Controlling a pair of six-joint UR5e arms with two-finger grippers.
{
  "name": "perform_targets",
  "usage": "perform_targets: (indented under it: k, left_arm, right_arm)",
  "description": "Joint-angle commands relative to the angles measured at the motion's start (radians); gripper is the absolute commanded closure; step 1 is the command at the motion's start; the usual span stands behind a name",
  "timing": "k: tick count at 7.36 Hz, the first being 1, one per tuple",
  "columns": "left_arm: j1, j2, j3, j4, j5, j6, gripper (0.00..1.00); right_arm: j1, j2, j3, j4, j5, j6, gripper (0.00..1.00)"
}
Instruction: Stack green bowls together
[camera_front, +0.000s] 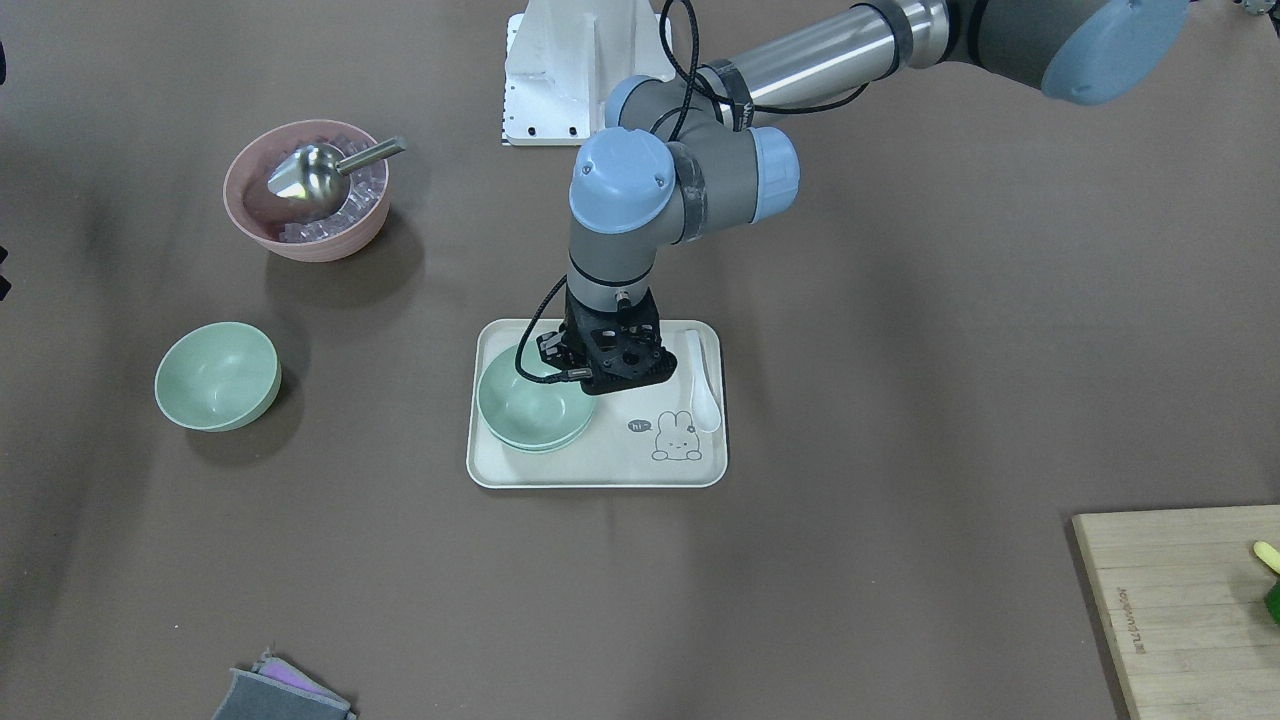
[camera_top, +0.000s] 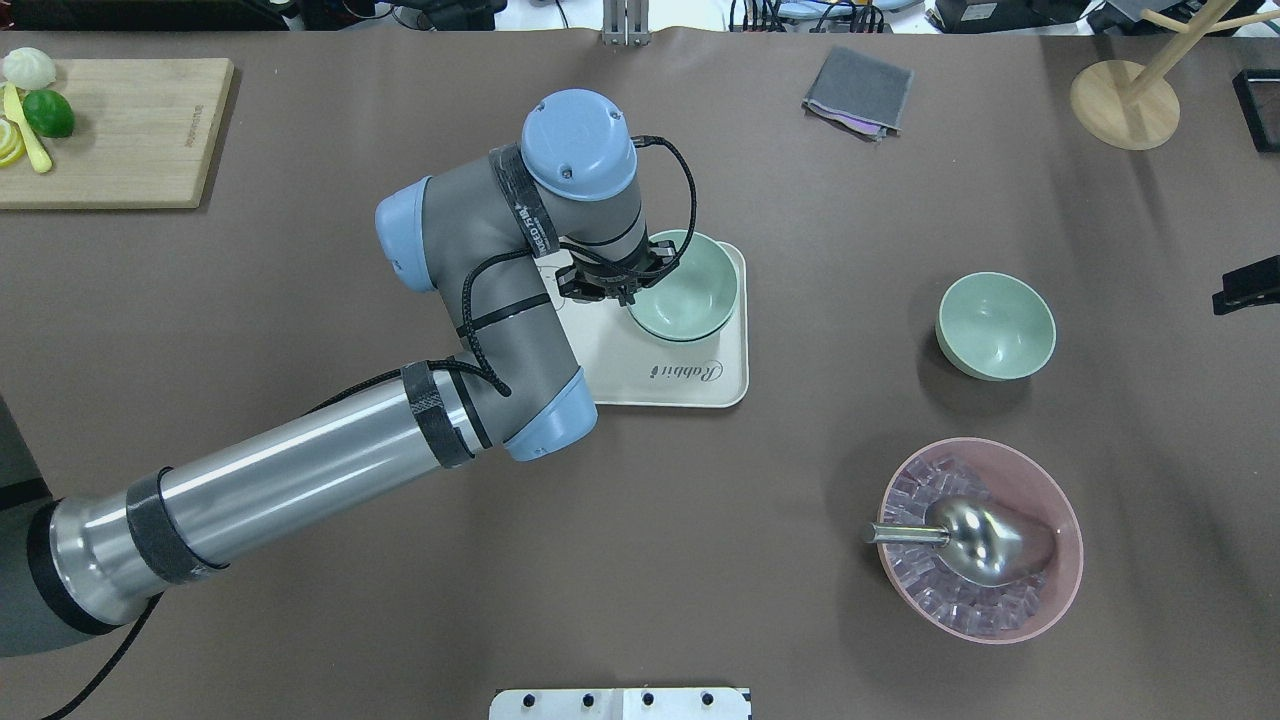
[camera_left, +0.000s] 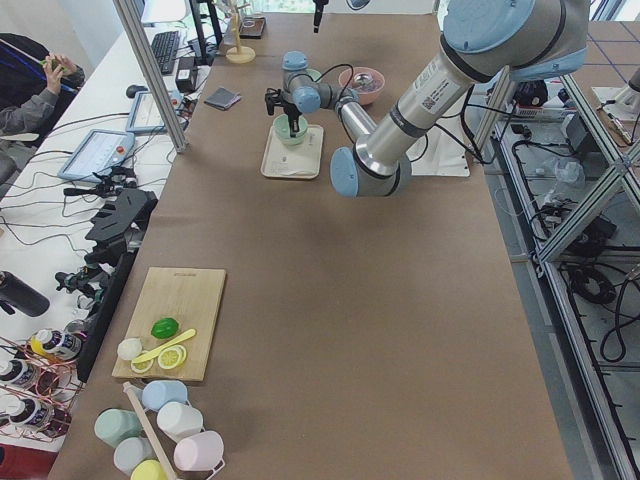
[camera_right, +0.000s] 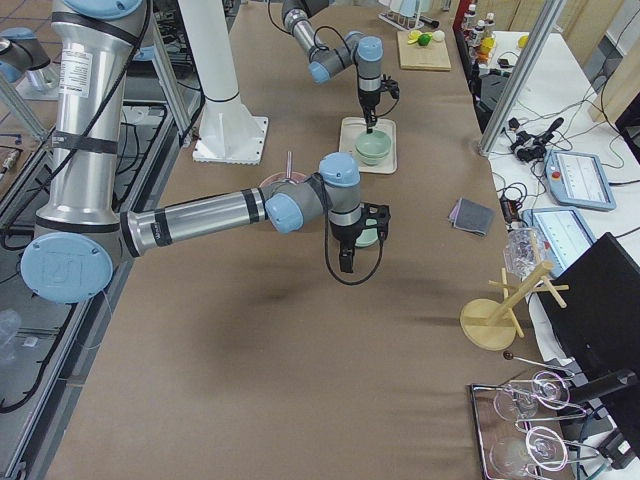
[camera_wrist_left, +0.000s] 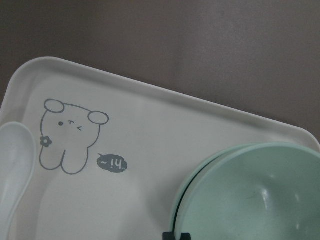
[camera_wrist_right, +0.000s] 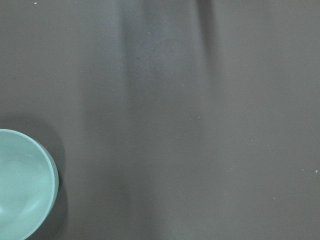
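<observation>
Two green bowls sit nested on the cream tray (camera_front: 600, 465): the top bowl (camera_front: 530, 405) rests in the lower bowl (camera_front: 545, 446), whose rim peeks out. My left gripper (camera_front: 592, 378) stands over the top bowl's rim, and in the left wrist view a black fingertip (camera_wrist_left: 177, 236) sits right at that rim; it looks shut on it. The third green bowl (camera_front: 215, 375) stands alone on the table, also in the right wrist view (camera_wrist_right: 20, 185). My right gripper (camera_right: 360, 235) hovers beside it; I cannot tell whether it is open or shut.
A white spoon (camera_front: 703, 385) lies on the tray. A pink bowl (camera_front: 305, 190) with ice and a metal scoop (camera_front: 320, 170) stands behind the lone bowl. A cutting board (camera_front: 1180, 600), a grey cloth (camera_front: 280, 695) and a wooden stand (camera_top: 1125, 90) are at the edges.
</observation>
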Motion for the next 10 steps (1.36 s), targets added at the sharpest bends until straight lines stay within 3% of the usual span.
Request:
perform_targets:
  k: [1,3,4,5,6,8,10]
  left_arm:
    - [0.003,0.004,-0.001,-0.001,0.000,0.006,1.00]
    - [0.003,0.004,-0.001,-0.001,-0.001,0.055,1.00]
    - [0.003,0.004,-0.001,-0.009,-0.001,0.058,0.86]
    - [0.000,0.005,-0.003,-0.017,-0.001,0.081,0.51]
    - [-0.003,0.005,-0.009,-0.026,-0.001,0.079,0.02]
    - [-0.034,0.057,-0.088,-0.041,-0.016,0.082,0.02]
    - [-0.133,0.285,-0.328,-0.029,-0.239,0.184,0.02]
  right_arm:
    - [0.000,0.000,-0.001,0.000,0.000,0.000,0.00]
    - [0.000,0.002,-0.001,0.000,-0.001,-0.002,0.00]
    - [0.000,0.002,-0.001,0.000,-0.001,0.000,0.00]
    - [0.000,0.002,-0.001,0.000,-0.001,0.000,0.00]
    - [0.000,0.002,-0.001,0.000,-0.001,0.000,0.00]
    - [-0.009,0.002,-0.001,-0.002,-0.001,0.000,0.00]
    - [-0.056,0.043,-0.020,0.000,-0.003,0.070,0.00]
